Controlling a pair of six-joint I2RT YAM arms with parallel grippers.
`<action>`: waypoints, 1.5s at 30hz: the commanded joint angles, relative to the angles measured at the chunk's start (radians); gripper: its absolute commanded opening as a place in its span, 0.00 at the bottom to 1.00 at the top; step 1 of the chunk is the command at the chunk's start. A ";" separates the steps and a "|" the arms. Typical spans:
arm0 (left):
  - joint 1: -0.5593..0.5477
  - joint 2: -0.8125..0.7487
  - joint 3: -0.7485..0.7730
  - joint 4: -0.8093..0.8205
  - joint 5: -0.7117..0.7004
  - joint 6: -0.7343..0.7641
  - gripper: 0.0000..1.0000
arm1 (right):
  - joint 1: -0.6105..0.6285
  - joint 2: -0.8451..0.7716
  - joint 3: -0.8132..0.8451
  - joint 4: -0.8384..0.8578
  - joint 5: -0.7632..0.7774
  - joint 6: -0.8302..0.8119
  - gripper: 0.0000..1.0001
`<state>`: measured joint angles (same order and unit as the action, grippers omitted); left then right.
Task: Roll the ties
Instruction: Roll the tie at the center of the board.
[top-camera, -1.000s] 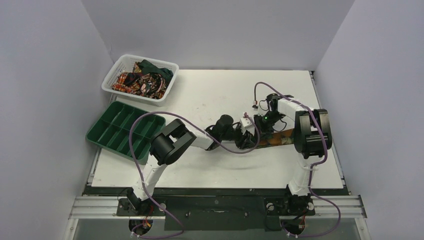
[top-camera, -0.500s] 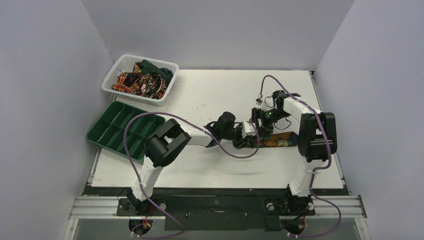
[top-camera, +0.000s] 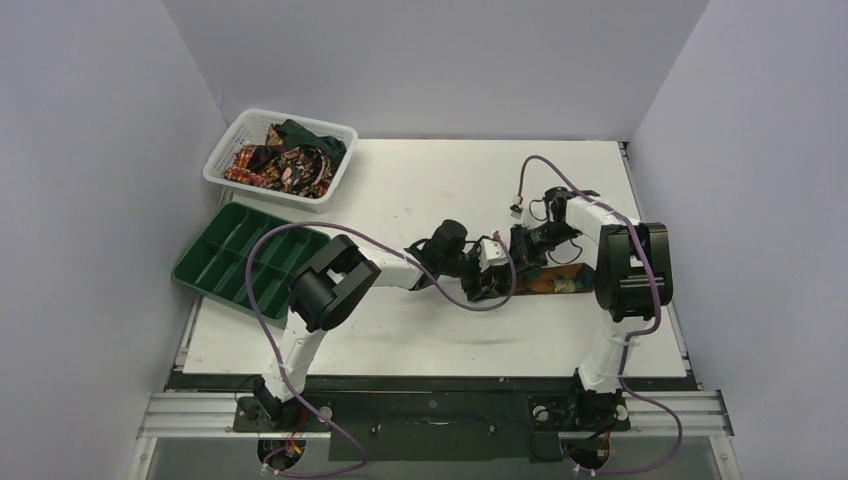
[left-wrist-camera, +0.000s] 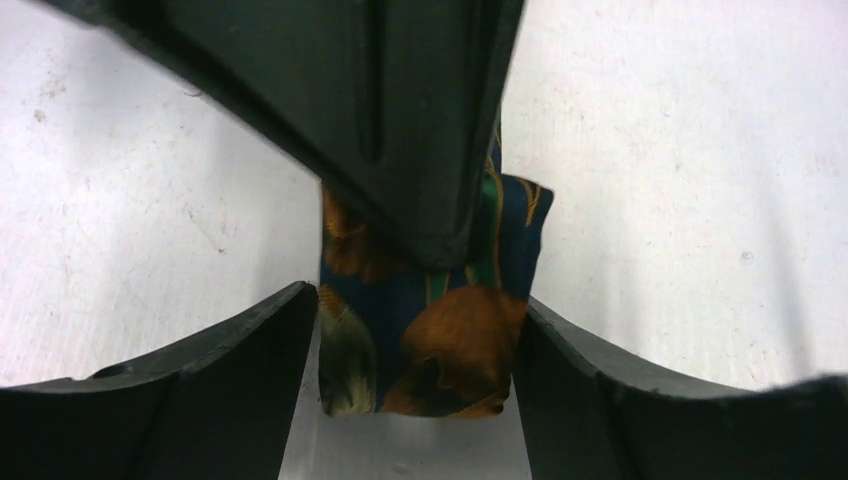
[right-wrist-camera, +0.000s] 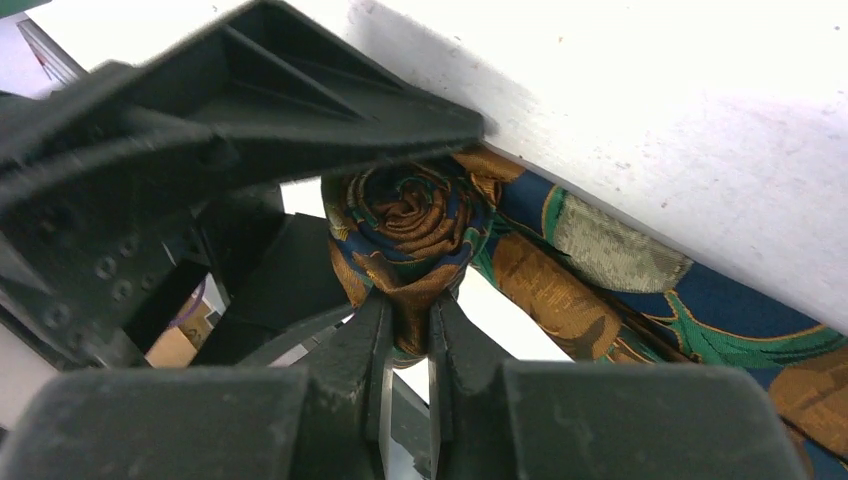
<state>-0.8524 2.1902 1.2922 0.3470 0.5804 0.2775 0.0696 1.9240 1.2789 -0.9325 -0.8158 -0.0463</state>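
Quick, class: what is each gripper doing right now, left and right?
Left gripper: open, fingers on either side of the rolled tie.
Right gripper: closed, pinching the tie's rolled end.

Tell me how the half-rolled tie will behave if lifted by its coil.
Probably floppy: the tie has an unrolled tail lying flat on the table. Its coil would likely loosen if released; the right pincer is pinching it. Likely light, being thin fabric.
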 joint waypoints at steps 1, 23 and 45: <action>0.036 0.018 -0.053 0.048 0.048 -0.110 0.70 | -0.026 0.066 -0.015 0.034 0.288 -0.093 0.00; -0.013 0.131 0.034 0.398 0.043 -0.271 0.70 | 0.057 0.096 0.064 0.084 0.527 -0.019 0.00; -0.019 0.039 -0.070 0.053 -0.040 -0.041 0.39 | -0.056 -0.084 0.078 -0.087 -0.072 0.014 0.65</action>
<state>-0.8650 2.2272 1.2224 0.5976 0.5865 0.1806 0.0036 1.9381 1.3697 -0.9592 -0.6277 -0.0578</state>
